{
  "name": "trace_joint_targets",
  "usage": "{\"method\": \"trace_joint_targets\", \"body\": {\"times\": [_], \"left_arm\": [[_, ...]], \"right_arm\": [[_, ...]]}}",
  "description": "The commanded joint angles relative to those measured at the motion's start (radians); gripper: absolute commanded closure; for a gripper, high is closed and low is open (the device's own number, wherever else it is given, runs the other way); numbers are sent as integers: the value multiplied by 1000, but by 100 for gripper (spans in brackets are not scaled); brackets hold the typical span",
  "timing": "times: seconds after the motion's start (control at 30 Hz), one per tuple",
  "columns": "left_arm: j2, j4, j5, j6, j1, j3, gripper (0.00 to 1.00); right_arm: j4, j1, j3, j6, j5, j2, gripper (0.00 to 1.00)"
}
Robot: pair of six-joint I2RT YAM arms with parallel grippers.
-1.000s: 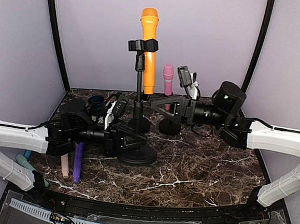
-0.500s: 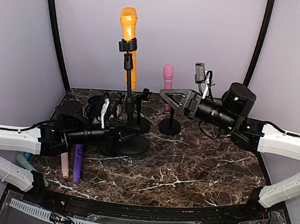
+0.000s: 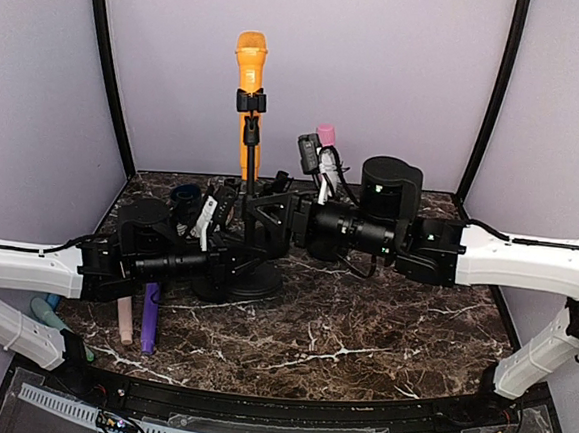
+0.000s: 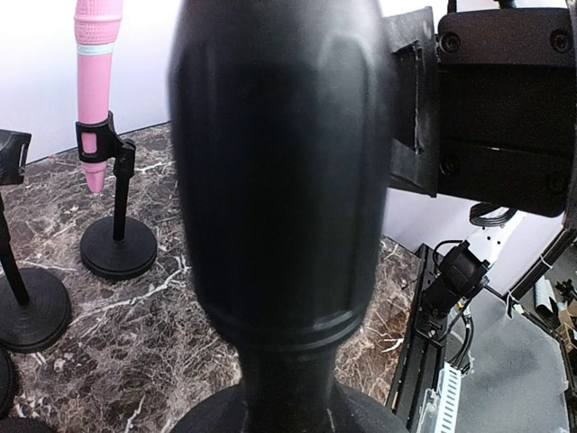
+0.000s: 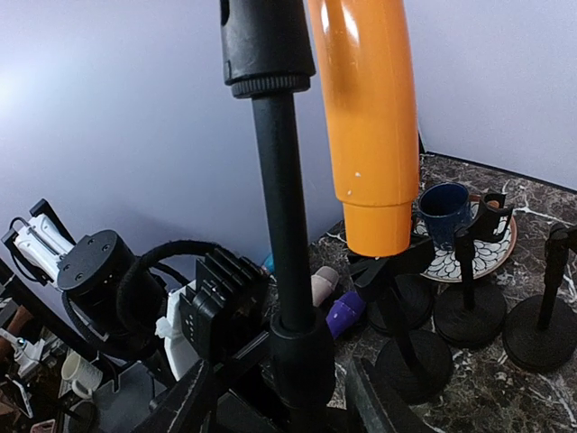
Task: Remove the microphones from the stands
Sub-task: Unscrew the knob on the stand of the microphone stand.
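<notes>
Microphone [image 3: 251, 73] remains to be lifted from the stand [image 3: 248, 163]; left gripper [image 3: 234, 260] clamps the stand, right gripper [image 5: 284, 406] straddles its pole, grip indeterminate.

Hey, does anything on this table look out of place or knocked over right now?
Yes: a pale pink stick and a purple stick lie flat on the table beside the left arm, loose rather than held upright. The orange microphone sits upright in its stand; nothing looks spilled.
</notes>
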Motion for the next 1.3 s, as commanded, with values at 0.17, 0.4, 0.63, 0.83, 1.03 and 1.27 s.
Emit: {"method": "trace_joint_targets", "body": {"times": [0.17,0.4,0.63,0.83,1.03,1.27], "left_arm": [[-14,86,9,18,2,47,100],[-6,82,45,22,2,54,100],[-6,110,127,16,2,40,100],[-25,172,192,-17,2,18,100],[-27,258,345,-69,14,22,100],[-13,285,440,-100,24,50,100]], "right_arm": [[-29,12,84,-50,2,67,57],[-17,13,100,-50,-29,99,65],[8,2,107,-60,-70,107,78],[218,-64,-3,19,-318,40,87],[412,-130,-36,170,-676,3,89],[310,-141,-40,115,-649,-61,66]]}}
